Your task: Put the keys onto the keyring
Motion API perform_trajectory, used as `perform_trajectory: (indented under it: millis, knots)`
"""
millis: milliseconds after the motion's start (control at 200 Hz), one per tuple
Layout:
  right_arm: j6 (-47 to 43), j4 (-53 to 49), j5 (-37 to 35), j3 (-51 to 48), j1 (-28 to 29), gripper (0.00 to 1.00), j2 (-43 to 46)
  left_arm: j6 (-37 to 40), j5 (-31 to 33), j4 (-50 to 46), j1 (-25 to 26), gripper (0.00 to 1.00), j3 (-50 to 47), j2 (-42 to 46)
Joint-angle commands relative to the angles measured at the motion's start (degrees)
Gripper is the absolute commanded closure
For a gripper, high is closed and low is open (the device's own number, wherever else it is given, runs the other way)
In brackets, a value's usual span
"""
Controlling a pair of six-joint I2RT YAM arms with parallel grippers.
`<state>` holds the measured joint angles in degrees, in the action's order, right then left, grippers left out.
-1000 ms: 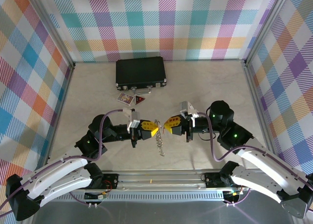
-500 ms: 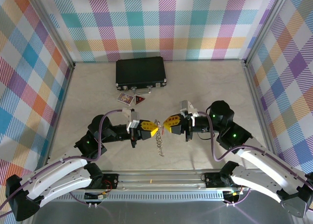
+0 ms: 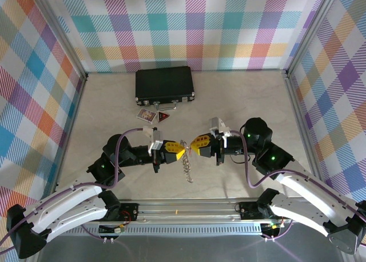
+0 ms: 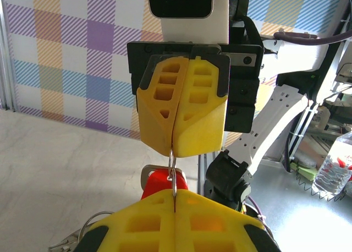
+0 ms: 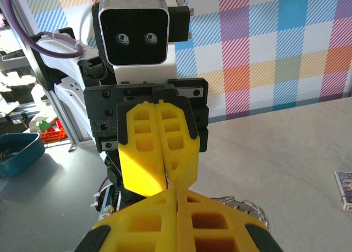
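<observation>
The left gripper (image 3: pixel 176 153) and the right gripper (image 3: pixel 194 146) meet tip to tip above the table (image 3: pixel 240 102). Both have their jaws pressed fully together, and a thin wire loop (image 4: pixel 172 175) runs from one seam to the other. I cannot tell if this loop belongs to the keys or to the keyring. The keys (image 4: pixel 164 184) show as a red tag just behind the left fingertips, and the keyring (image 3: pixel 186 169) hangs down as a silvery chain between the two grippers. To do this step well, I think one gripper should hold firm while the other moves in very small amounts along the line of the wire, because a sideways pull may twist it out of the soft pads. The black case (image 3: pixel 164 84) lies closed at the far side, so its contents are hidden. A small card (image 3: pixel 147 115) and a red triangular card (image 3: pixel 164 117) lie outside it, just in front.
</observation>
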<state>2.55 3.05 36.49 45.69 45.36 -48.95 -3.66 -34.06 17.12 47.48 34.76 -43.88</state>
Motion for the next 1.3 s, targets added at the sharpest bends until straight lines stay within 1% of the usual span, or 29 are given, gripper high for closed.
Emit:
perform_trajectory:
  millis: [0,565,785,1005,1295]
  knots:
    - [0.60,2.48,1.26,-0.60,0.25,1.00,1.03,-0.18,-1.19,4.27,-0.37,1.00,0.39,0.74]
    - [1.81,3.02,2.80,-0.82,0.25,1.00,-0.03,-0.10,-1.12,4.32,-0.38,1.00,0.22,0.99]
    - [2.21,2.66,2.12,-0.99,0.25,1.00,1.09,-0.07,-1.00,4.14,-0.37,1.00,0.17,1.15]
    - [2.29,2.92,-0.49,-1.99,0.25,1.00,2.68,-0.17,-0.96,4.41,-0.31,1.00,0.05,1.08]
    - [2.33,3.47,-0.15,-2.25,0.25,1.00,1.61,-0.29,-0.94,4.54,-0.37,1.00,0.23,0.77]
